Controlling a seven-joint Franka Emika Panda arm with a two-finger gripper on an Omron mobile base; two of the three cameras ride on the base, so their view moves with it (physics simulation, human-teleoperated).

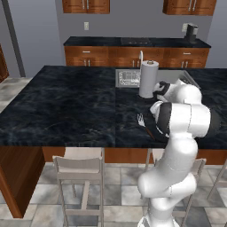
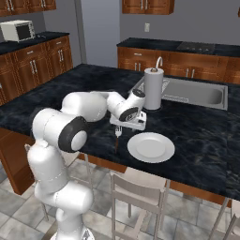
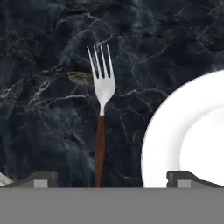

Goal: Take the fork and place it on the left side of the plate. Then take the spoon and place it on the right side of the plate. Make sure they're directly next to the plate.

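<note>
The fork (image 3: 101, 87), silver tines on a thin brown handle, lies flat on the dark marble counter just left of the white plate (image 3: 183, 131), a narrow strip of counter between them. In the right base view the fork (image 2: 117, 136) rests beside the plate (image 2: 151, 146) near the counter's front edge, and the left base view has the fork (image 1: 142, 120) next to the arm. My gripper (image 2: 130, 125) hovers directly over the fork's handle, open, with nothing between its fingertips (image 3: 41, 178). The spoon is hidden from me.
A paper towel roll (image 2: 153, 88) stands upright behind the gripper, beside the sink (image 2: 197, 93) set into the island. Bar stools (image 2: 136, 192) stand along the counter's front edge. The paper towel roll (image 1: 148, 79) also rises behind my arm.
</note>
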